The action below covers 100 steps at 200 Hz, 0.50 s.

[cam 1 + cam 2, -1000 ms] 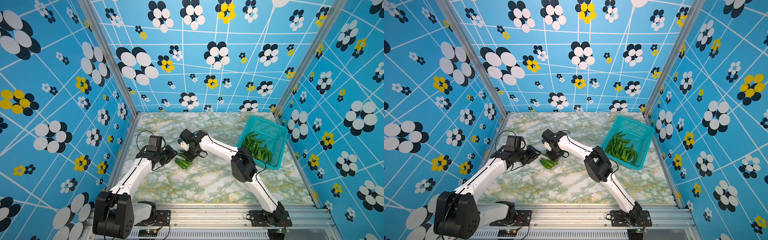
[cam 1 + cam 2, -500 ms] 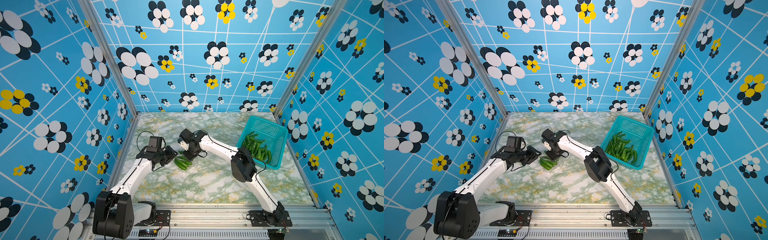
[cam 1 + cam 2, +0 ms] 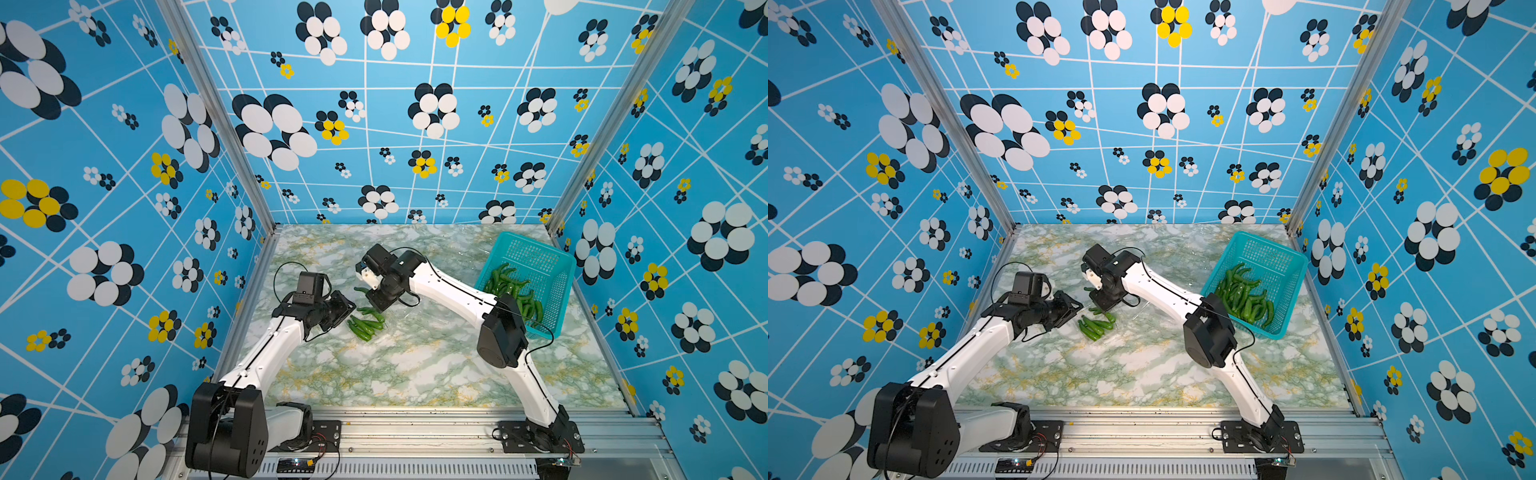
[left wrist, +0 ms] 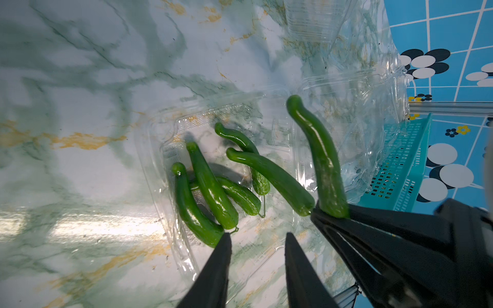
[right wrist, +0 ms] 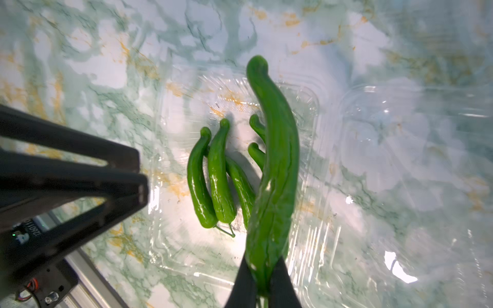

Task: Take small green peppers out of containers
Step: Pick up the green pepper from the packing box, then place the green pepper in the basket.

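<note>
Right gripper jaws pinching one pepper by its stem end, just above the clear container.
Left gripper jaws spread by the rim; five small green peppers inside it, on the worktop.

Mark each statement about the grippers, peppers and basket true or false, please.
1. The right gripper holds a pepper. True.
2. The basket is empty. False: the basket holds a heap of peppers.
3. The left gripper grips a pepper. False: the left gripper is open, no pepper in it.
4. Five peppers lie in the container. True.
</note>
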Motion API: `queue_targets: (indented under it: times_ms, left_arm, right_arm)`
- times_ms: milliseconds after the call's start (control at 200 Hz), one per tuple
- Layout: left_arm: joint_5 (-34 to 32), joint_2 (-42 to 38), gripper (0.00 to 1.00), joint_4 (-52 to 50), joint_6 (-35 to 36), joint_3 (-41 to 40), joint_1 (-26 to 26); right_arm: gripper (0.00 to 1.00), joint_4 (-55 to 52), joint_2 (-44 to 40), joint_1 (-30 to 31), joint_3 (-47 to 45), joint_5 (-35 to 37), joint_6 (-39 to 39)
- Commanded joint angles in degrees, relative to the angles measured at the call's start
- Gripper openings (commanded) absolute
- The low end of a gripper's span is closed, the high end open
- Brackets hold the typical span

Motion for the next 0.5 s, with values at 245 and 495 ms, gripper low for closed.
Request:
queue_targets:
  times_ms: [245,495]
  left_arm:
    - [-1.85,3.82,0.36,-1.25,-0.63,7.16,-4.88]
    - [-4.31,15.01,0.36,-1.49,-1.2,21.51,-16.21]
  right_arm:
    - [0.0,-0.91,-17.11,-9.65,-7.02,3.51,-0.25]
    - [0.0,2.25,-31.65,-25.66,-19.39,5.98,0.59]
